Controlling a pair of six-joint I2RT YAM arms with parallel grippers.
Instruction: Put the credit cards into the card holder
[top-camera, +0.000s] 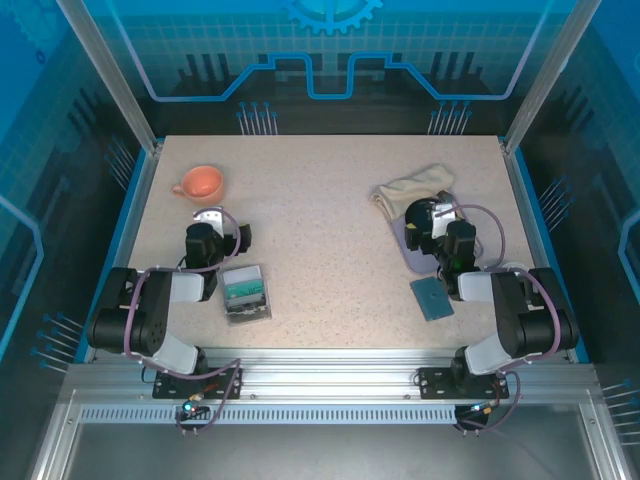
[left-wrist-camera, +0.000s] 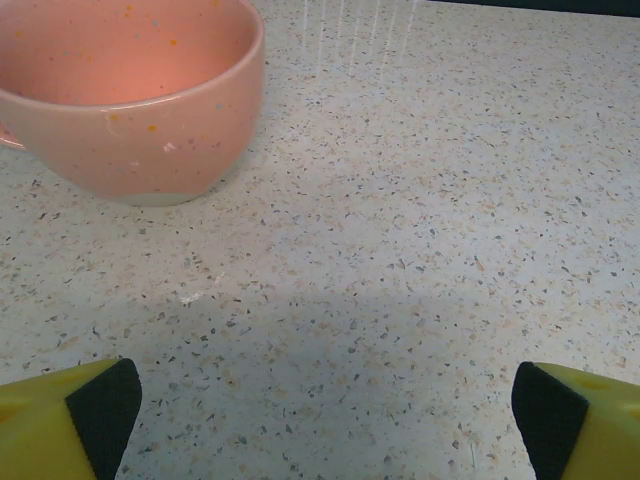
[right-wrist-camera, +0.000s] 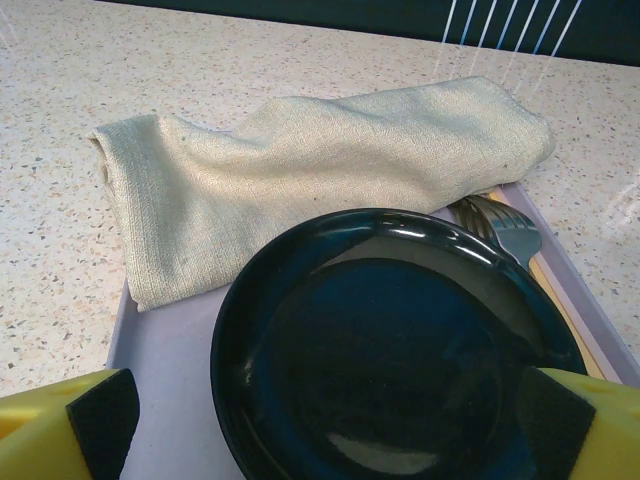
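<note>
**START CONDITION: BOTH GRIPPERS SPREAD, NO CARD LOADED**

**Top external view.** I see the credit cards (top-camera: 245, 288) lying in a clear box (top-camera: 250, 313) in front of the left arm. The box keeps them gathered in one spot within that arm's reach. Their faces read teal-green, but at this size I cannot count them. The card holder (top-camera: 432, 298) lies flat on the table (top-camera: 320, 230) beside the right arm, well apart from the box. It is a small teal-blue square, matte, and apparently folded shut. The left gripper (top-camera: 207, 215) points toward a pink cup (top-camera: 200, 183). The right gripper (top-camera: 432, 215) hangs over a place setting near a cloth (top-camera: 415, 187).

**Left wrist view.** The left gripper (left-wrist-camera: 320, 420) has its fingers (left-wrist-camera: 100, 410) spread wide with nothing between them but bare speckled table. The pink cup (left-wrist-camera: 130, 90) stands ahead, apart from them.

**Right wrist view.** The right gripper (right-wrist-camera: 325, 420) is likewise spread and pinches nothing. A black plate (right-wrist-camera: 400, 350) sits below it on a lilac mat (right-wrist-camera: 160, 350). The cloth (right-wrist-camera: 320, 170) is draped across the mat's far end, and a fork (right-wrist-camera: 505, 232) lies just beside the plate.

I judge that neither arm is positioned at a task item, so the approach to the box is the first step.
</note>
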